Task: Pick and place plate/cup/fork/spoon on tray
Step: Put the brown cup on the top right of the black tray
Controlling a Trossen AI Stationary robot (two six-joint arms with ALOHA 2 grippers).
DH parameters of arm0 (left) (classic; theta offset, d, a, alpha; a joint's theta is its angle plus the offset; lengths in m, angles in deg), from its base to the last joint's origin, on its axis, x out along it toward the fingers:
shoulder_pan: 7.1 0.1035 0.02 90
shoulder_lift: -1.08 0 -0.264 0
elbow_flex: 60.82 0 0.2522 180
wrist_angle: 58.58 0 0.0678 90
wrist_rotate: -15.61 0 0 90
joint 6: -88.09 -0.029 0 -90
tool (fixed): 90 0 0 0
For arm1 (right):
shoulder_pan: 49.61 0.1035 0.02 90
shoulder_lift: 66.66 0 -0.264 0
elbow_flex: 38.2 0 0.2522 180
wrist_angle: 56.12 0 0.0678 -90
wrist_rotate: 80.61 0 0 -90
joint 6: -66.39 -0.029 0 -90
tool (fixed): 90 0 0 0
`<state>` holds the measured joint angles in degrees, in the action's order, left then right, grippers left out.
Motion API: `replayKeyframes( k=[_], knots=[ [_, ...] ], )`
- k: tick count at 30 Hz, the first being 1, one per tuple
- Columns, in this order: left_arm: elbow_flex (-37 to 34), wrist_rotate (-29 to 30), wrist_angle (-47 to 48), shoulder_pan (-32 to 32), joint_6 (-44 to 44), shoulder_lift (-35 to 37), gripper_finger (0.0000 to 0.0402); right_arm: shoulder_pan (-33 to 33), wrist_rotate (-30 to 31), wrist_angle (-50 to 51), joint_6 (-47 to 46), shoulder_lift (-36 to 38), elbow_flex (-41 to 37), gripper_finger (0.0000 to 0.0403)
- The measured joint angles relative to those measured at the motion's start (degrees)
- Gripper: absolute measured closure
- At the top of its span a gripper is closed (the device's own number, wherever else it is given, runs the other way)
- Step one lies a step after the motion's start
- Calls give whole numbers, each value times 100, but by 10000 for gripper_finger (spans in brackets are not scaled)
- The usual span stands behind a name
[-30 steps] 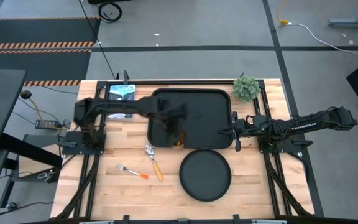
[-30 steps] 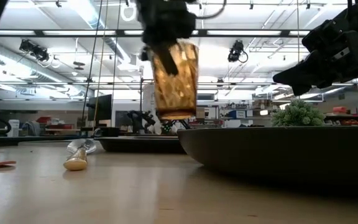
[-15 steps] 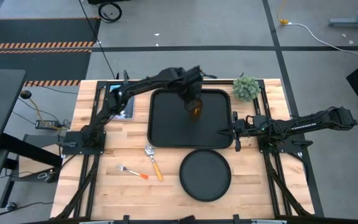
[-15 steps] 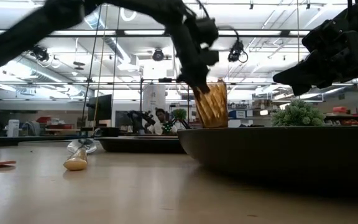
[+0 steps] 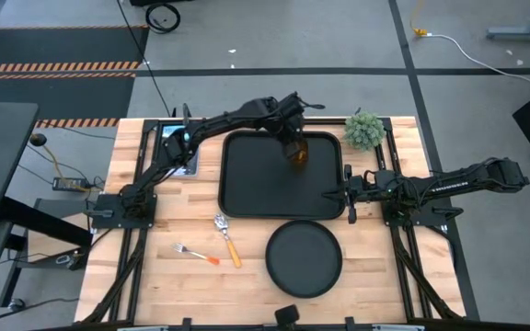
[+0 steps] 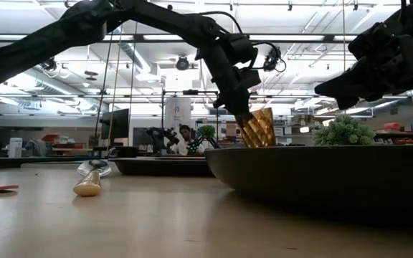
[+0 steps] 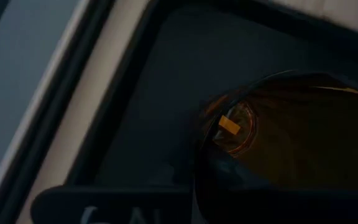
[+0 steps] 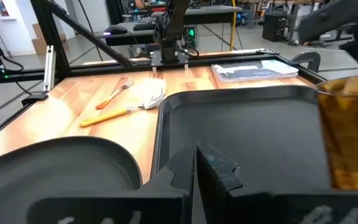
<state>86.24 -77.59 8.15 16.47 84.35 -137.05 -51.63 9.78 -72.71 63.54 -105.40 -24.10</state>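
Holding the faceted amber cup [image 5: 295,152] tilted, left jaws [image 5: 290,140] over matte tray [image 5: 247,184].

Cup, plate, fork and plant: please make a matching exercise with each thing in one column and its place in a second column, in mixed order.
Things:
1. cup
2. plate
3. fork
4. plant

Places:
a. table, just in front of the tray
b. table's far right corner
c. left hand, over the tray's far right corner
d. table, left of the spoon

Pairs: 1-c, 2-a, 3-d, 4-b

left fingers [image 5: 292,140] hold cup [image 5: 296,152] over tray [image 5: 247,179].
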Motion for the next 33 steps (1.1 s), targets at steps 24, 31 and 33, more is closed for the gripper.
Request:
replayKeyframes(
  k=[24, 31, 33],
  knots=[
    [8, 201, 301, -118, -1020, 568, 220, 0, 0, -63, 0, 2, 0, 380],
    [-111, 203, 1522, -133, -1009, 601, 239, -2, 0, -87, 1, 2, 0, 380],
    [-370, 203, 1550, -144, -946, 586, 246, -2, 0, -87, 0, 2, 0, 380]
  ],
)
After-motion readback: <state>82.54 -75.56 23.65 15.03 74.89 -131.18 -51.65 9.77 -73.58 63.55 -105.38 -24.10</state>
